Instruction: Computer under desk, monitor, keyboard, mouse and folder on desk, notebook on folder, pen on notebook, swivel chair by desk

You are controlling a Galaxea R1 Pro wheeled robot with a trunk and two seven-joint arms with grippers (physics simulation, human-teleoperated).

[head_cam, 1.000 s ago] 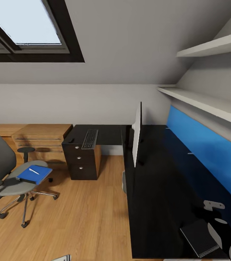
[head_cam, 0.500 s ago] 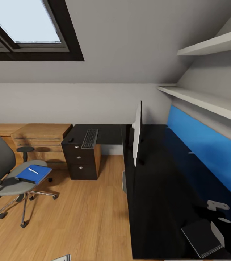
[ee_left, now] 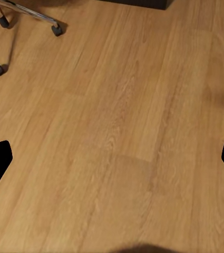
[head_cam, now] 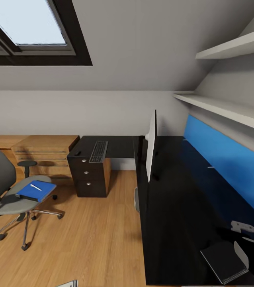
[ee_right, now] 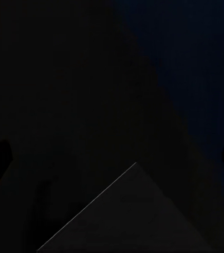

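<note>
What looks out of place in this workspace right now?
The folder with the pen on it sits on the swivel chair seat, away from the desk; the notebook lies alone at the desk's near end.

skylight (head_cam: 23,24) upper left | wall shelves (head_cam: 226,107) right | wooden drawer unit (head_cam: 47,153) | plank floor (head_cam: 91,239)

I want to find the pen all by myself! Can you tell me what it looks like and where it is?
Look left of the black L-shaped desk to the grey swivel chair on the wooden floor. On its seat lies a flat bright blue folder. The pen is the slim whitish stick lying on that blue.
</note>
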